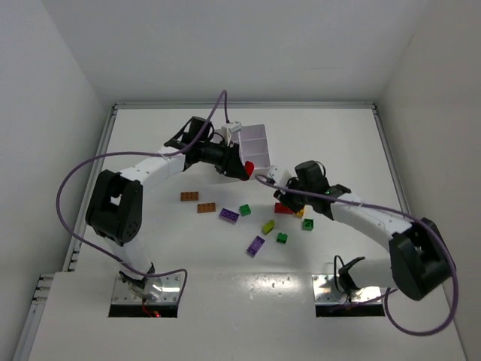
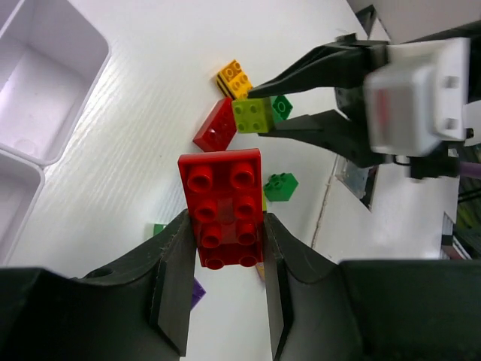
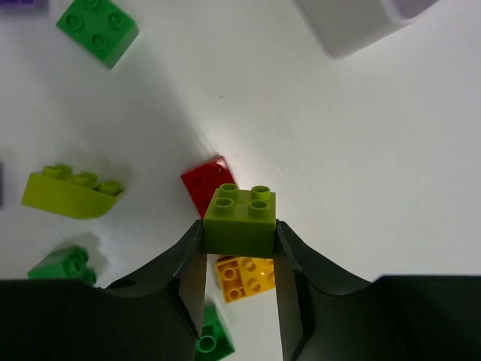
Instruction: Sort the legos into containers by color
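My left gripper [image 2: 225,223] is shut on a red eight-stud lego [image 2: 223,197], held above the table just below the containers [image 1: 254,137]. This white compartment block also shows in the left wrist view as containers [image 2: 104,59] at top left. My right gripper [image 3: 238,229] is shut on a lime-green four-stud lego [image 3: 240,216], lifted over a red lego [image 3: 203,180] and a yellow lego [image 3: 245,278]. In the overhead view the right gripper [image 1: 270,176] sits close to the left gripper [image 1: 242,170], right of it.
Loose legos lie mid-table: two orange ones [image 1: 197,201], a purple one [image 1: 229,215], another purple [image 1: 255,245], a lime one [image 1: 267,226], and green ones [image 1: 245,210] [image 1: 282,238] [image 1: 307,224]. Purple cables loop from both arms.
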